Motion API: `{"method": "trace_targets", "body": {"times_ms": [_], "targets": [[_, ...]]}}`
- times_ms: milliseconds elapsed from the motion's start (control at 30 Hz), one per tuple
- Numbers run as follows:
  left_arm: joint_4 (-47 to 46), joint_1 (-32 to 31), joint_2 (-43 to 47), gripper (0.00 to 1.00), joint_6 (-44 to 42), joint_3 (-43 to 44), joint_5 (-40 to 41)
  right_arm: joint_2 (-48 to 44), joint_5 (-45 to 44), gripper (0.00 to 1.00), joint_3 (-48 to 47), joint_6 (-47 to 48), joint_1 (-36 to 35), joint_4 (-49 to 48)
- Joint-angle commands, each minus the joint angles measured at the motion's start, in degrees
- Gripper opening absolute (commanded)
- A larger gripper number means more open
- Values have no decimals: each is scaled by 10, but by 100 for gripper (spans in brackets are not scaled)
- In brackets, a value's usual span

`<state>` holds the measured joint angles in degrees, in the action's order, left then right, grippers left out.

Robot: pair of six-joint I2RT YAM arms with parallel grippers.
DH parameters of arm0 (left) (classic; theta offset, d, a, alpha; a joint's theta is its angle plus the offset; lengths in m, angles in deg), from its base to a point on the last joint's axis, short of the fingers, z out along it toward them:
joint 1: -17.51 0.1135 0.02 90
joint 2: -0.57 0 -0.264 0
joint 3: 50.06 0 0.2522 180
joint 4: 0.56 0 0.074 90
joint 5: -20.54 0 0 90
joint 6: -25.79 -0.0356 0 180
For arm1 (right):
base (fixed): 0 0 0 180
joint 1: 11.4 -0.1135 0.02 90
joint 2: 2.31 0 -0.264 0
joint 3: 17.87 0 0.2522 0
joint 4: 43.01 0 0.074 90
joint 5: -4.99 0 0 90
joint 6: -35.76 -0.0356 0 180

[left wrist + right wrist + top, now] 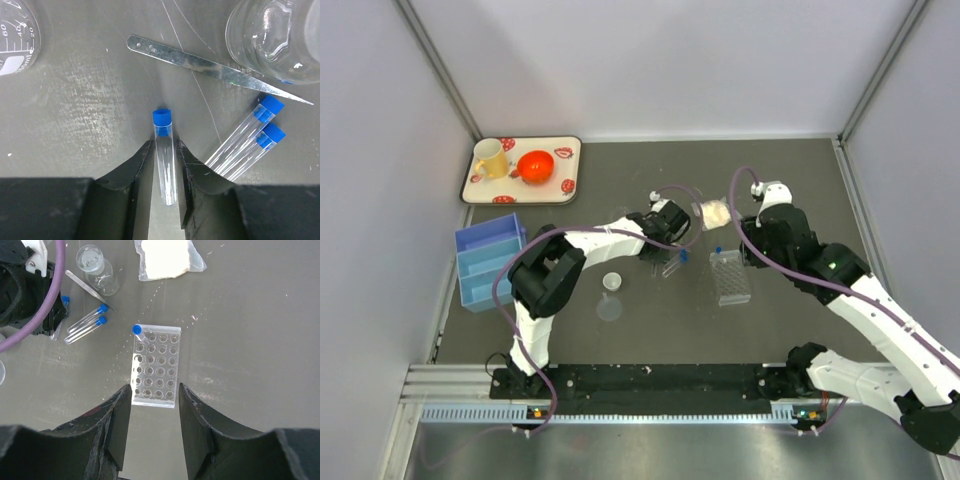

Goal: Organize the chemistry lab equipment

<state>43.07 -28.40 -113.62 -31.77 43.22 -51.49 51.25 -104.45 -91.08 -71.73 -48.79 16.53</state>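
Note:
A blue-capped tube (164,155) lies on the dark table between my left gripper's (165,145) jaws, which are closing around it. Two more capped tubes (247,137) lie side by side just to its right, below thin metal tweezers (210,65). The clear gridded rack (155,365) holds one blue-capped tube (137,330) in a far corner hole. My right gripper (155,395) hovers open above the rack's far edge, holding nothing. In the top view the left gripper (672,262) is left of the rack (731,277). A funnel (611,283) and a round dish (609,308) sit further left.
A small glass flask (277,35) and a graduated beaker (15,35) stand beyond the tubes. A plastic packet (712,212) lies behind the rack. A blue bin (490,260) sits at the left. The tray (570,150) at the back left holds a yellow mug (492,158) and an orange bowl (536,165).

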Motion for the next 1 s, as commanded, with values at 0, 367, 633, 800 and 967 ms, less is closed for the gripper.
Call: {"method": "trace_targets", "body": {"times_ms": [0, 367, 633, 800, 967], "targets": [[-18, 2, -2, 25, 8, -17, -1, -1, 1, 42, 3, 4, -5, -20], [-7, 2, 74, 0, 1, -80, 3, 4, 26, 40, 2, 0, -6, -27], [60, -1, 223, 0, -92, -95, -102, 3, 191, 40, -11, 20, -6, -32], [84, -4, 314, 0, -156, -114, -256, -12, 343, 40, -1, 34, -5, -39], [75, -6, 414, 0, -203, -144, -425, -44, 461, 43, 8, 22, -8, -58]]}}
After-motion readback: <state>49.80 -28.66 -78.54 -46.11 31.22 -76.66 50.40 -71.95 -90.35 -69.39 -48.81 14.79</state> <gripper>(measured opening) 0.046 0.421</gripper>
